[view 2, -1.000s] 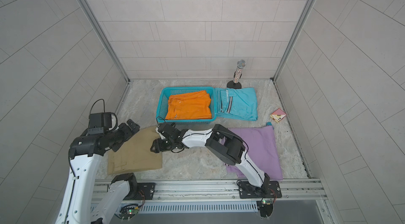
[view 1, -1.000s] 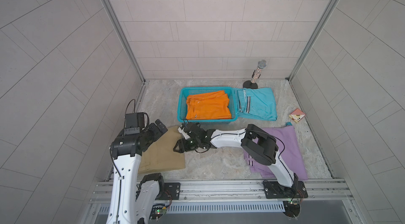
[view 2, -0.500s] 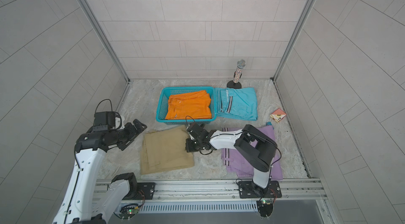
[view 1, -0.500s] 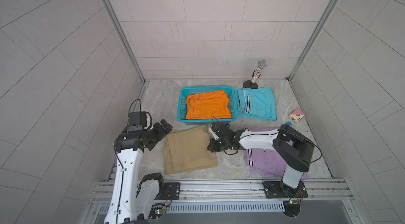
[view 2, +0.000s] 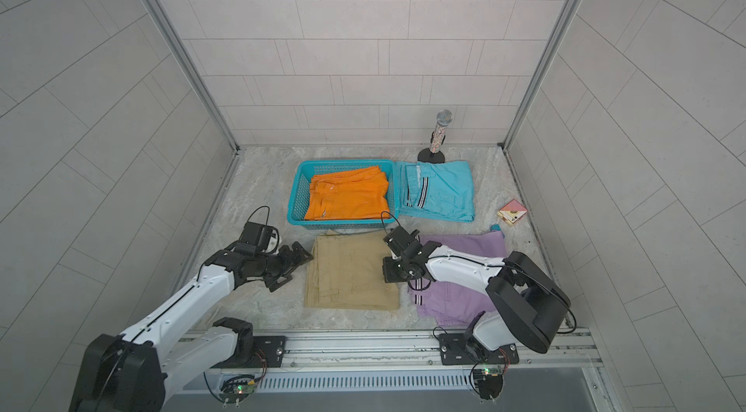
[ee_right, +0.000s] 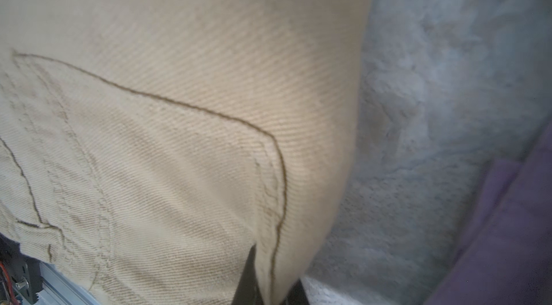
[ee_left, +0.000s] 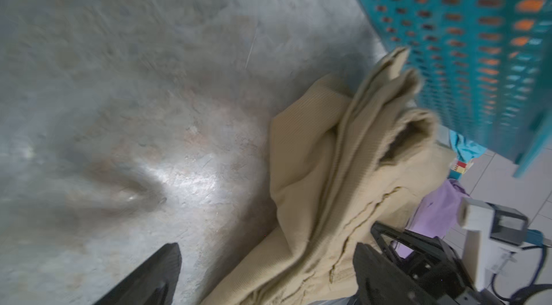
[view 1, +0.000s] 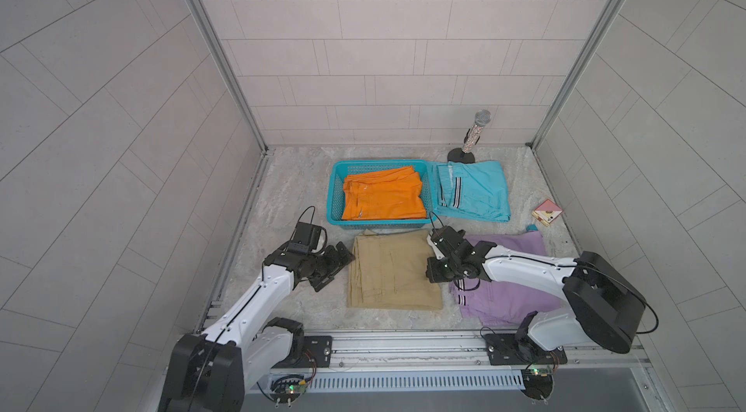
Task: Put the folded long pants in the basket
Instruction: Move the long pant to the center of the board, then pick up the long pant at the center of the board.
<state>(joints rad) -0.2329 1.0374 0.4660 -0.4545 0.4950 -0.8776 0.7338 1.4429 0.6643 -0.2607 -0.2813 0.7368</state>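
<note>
Below the basket [view 1: 334, 196], the tan pants [view 1: 391, 273] pinched
In both top views the tan pants lie at lower centre, just below the basket holding the orange pants [view 1: 383, 198]; the right gripper [view 1: 431, 270] is at their right edge and the left gripper [view 1: 337, 270] just beside their left edge. Left wrist: the left gripper [ee_left: 268, 246] is spread wide. Right wrist: the right gripper [ee_right: 268, 285] pinches the tan pants [ee_right: 179, 139].

The left arm [view 1: 258, 297] and right arm [view 1: 524, 270] are built of white shells and black joints, looped with thin black cables [view 1: 309, 210] and bolted onto black base plates [view 1: 321, 349].
</note>
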